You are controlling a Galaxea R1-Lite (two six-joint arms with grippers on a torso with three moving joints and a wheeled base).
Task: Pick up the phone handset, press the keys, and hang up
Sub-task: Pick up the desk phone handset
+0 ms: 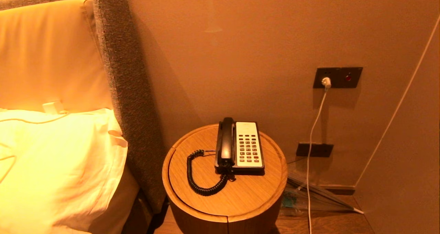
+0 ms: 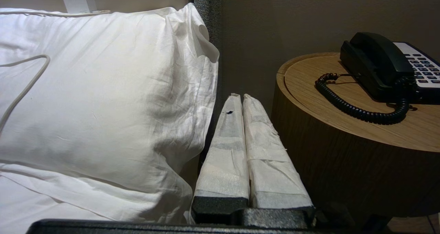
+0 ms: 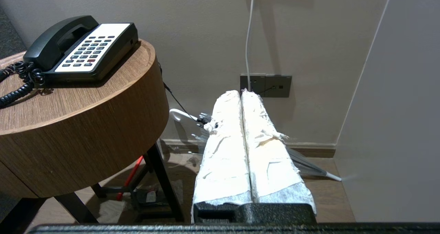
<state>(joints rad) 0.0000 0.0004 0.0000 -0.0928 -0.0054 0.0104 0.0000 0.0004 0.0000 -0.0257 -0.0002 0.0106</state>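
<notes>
Handset (image 1: 226, 141) rests cradled on the phone base (image 1: 247, 144); with left gripper (image 2: 240, 98) and right gripper (image 3: 241, 93) both closed and empty, one should probably open wide, then clasp its slim middle.

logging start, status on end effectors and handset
Left end effector shut, empty. Right end effector shut, empty. Handset on phone. Nothing blocking it.

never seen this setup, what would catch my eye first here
A black-and-white phone sits on a round wooden side table by the wall, its black handset resting in the cradle. A bright white pillow fills the left side, against a grey headboard.
</notes>
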